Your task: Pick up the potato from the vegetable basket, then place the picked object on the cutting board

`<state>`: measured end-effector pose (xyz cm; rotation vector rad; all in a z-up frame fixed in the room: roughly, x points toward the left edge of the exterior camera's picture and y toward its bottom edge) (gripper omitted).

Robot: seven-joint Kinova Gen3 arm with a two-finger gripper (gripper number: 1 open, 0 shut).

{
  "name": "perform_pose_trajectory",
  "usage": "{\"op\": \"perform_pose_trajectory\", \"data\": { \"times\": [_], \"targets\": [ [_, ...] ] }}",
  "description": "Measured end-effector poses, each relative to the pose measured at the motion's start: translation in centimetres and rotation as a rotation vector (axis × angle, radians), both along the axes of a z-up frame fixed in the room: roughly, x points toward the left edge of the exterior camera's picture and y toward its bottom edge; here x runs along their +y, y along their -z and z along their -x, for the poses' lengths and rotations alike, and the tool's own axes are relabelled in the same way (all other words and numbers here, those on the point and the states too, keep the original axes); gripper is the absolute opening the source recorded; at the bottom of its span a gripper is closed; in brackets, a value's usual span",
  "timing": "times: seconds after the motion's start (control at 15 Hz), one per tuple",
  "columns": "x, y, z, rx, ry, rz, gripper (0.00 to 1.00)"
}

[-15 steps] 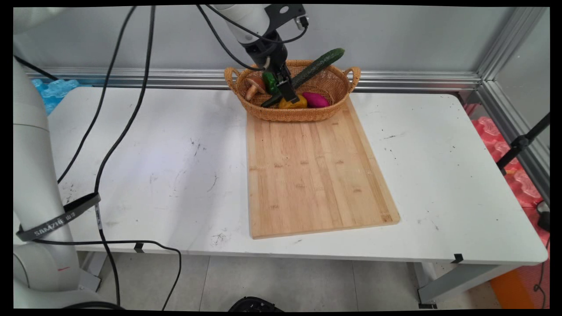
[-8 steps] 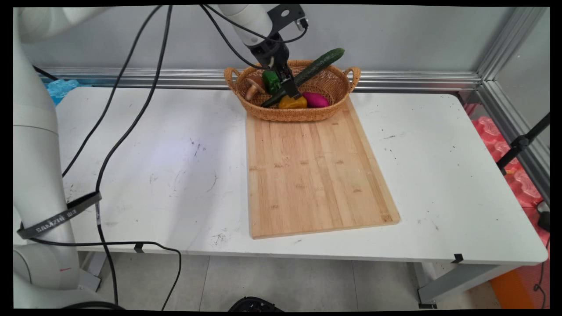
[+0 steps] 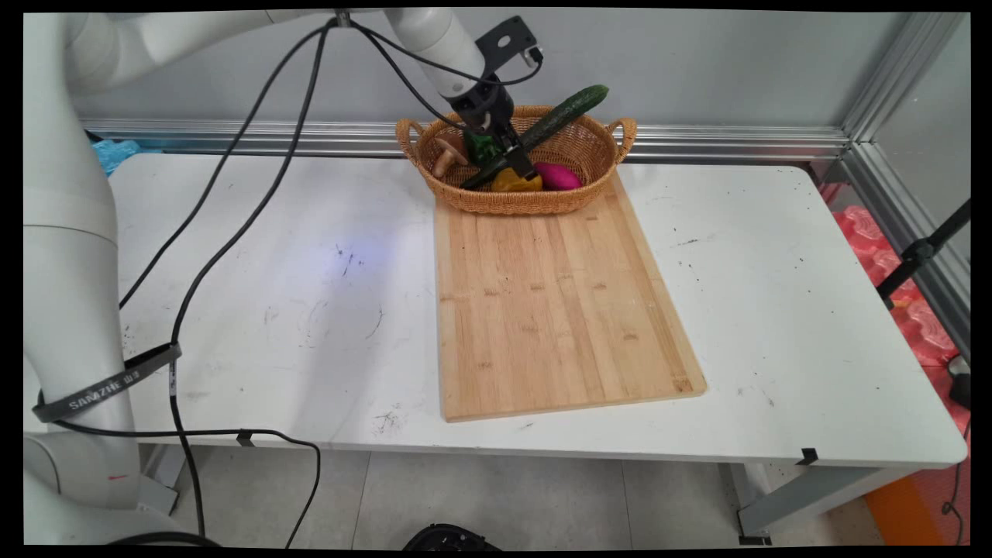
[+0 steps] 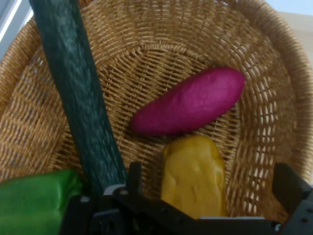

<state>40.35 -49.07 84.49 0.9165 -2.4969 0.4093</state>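
Since the earlier pictures the arm has been swung further over the basket [image 3: 577, 147]: the gripper [image 3: 518, 160] has shifted slightly right and lower, from beside the green pepper [image 3: 482, 145] toward the yellow pepper [image 3: 518, 182]. The things in the basket are seen where they were.

The arm is brought in from the upper left, with the hand tilted down and to the right into the basket at the table's [image 3: 310, 310] far edge. In the hand view the gripper [image 4: 210, 183] is seen with its jaws spread wide, one finger [image 4: 134, 177] next to the cucumber [image 4: 78, 98] and the other at the right, with the yellow pepper [image 4: 195, 171] between them; nothing is gripped.

The yellow pepper is lying on the basket's [image 4: 274, 98] woven floor, just beside a magenta sweet potato [image 4: 190, 103]. The long dark cucumber is leaned across the basket, its far end over the rim. The green pepper [image 4: 39, 200] lies on its left, and a brown mushroom [image 3: 447, 155] further left. A wooden cutting board [image 3: 550, 302] is laid just near of the basket.
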Motion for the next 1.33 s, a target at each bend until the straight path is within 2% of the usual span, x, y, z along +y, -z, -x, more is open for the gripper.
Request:
{"op": "perform_pose_trajectory", "data": {
  "times": [0.47, 0.93, 1.0, 1.33],
  "targets": [
    [-1.4, 2.7, -0.4, 0.018, 0.0, -0.006, 1.0],
    [-2.0, 4.4, -0.9, 0.006, 0.038, -0.014, 1.0],
    [-2.0, 4.6, -0.9, 0.004, 0.045, -0.017, 0.0],
    [-2.0, 5.1, -0.9, -0.001, 0.082, -0.031, 0.0]
  ]
}}
